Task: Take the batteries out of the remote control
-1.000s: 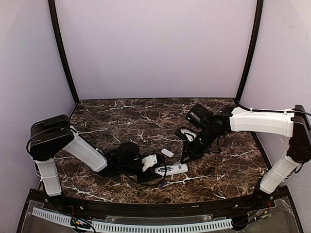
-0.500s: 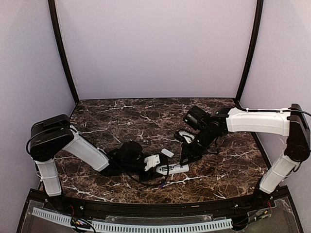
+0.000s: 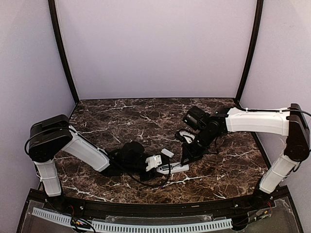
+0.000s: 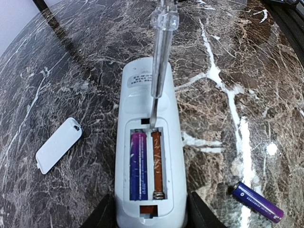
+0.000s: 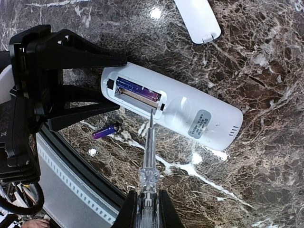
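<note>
right wrist, screwdriver (image 5: 148, 156), remote control (image 5: 183, 107) label (image 5: 200, 123) illegible

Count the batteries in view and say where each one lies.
2. One battery sits in the remote control's open compartment, beside an empty slot; the other battery lies loose on the table near the remote's compartment end. None seem hidden.

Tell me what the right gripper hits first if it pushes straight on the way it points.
The right gripper leads with its screwdriver, whose tip meets the remote control first, at the end of the empty battery slot. Contact looks near, though depth is unclear.
</note>
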Robot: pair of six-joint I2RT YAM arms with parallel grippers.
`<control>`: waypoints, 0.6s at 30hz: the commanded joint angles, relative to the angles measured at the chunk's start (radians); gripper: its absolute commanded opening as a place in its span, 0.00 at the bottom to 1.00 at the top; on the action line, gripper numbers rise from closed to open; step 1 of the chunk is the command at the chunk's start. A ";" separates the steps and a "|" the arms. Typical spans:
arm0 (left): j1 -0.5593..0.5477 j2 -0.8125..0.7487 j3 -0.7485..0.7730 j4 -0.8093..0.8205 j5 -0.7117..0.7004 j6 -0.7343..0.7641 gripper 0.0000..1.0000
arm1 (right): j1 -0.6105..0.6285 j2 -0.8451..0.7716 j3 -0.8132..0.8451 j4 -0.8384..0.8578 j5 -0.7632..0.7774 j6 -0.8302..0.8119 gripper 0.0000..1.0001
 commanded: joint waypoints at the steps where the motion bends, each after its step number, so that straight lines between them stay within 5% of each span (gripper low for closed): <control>1: -0.007 -0.034 0.007 -0.054 -0.038 0.014 0.00 | 0.006 0.007 0.030 -0.005 0.014 0.016 0.00; 18: -0.024 -0.043 0.008 -0.080 -0.063 0.024 0.00 | 0.005 0.051 0.053 0.016 0.030 0.008 0.00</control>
